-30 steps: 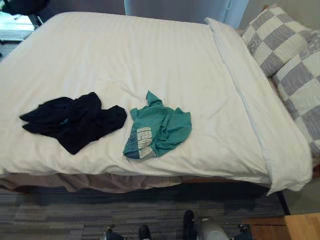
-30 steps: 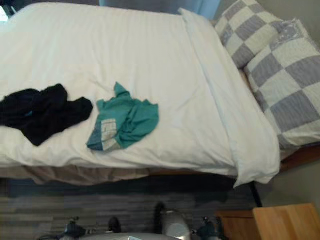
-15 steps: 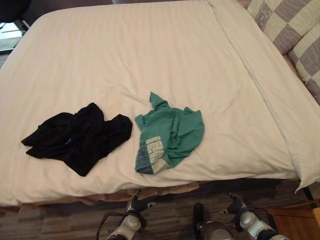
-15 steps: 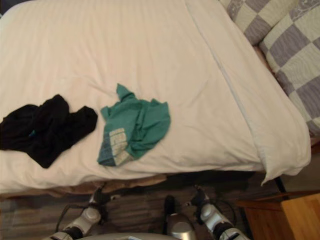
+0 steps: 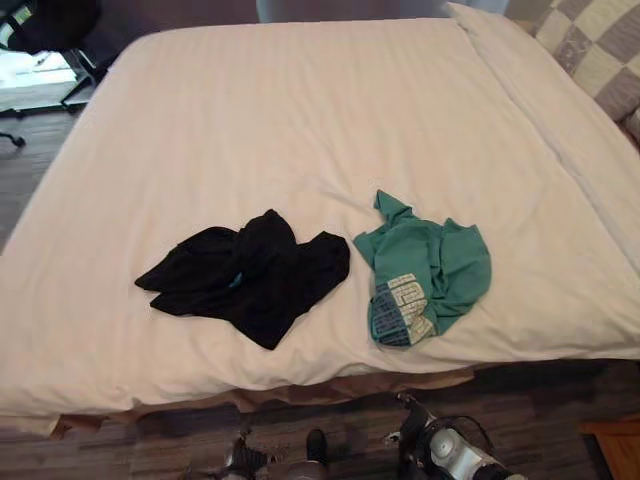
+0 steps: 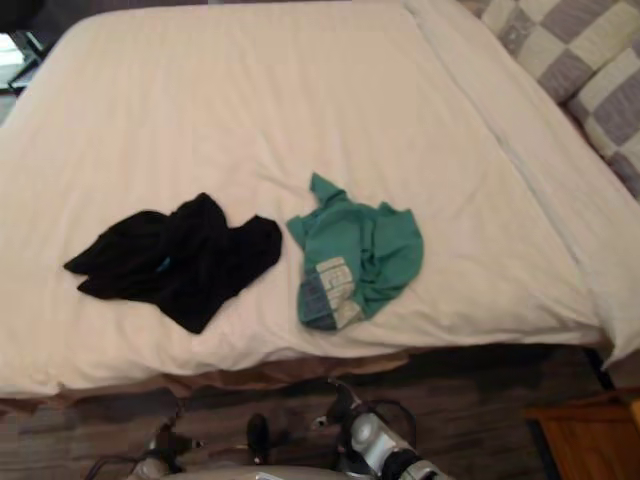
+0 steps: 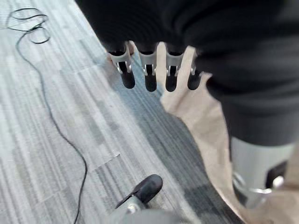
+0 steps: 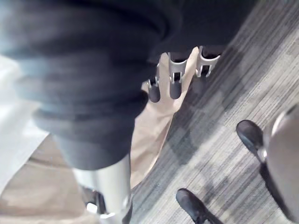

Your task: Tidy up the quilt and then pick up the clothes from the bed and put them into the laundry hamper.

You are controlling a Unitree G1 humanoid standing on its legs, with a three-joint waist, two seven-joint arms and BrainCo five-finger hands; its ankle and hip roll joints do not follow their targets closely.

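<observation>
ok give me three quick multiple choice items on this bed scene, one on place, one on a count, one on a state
1. Where does the green garment lie relative to the black garment?
A. on the robot's right of it
B. on top of it
C. on the floor below it

2. How many loose garments lie on the quilt?
A. one
B. two
C. four

3. What state is the left hand in?
A. curled round black cloth
B. pinching the quilt edge
C. fingers straight, holding nothing

Answers: 1 A, the green one sits to the right, on the quilt. 2 B, one black, one green. 3 C, its fingers hang straight above the carpet.
</observation>
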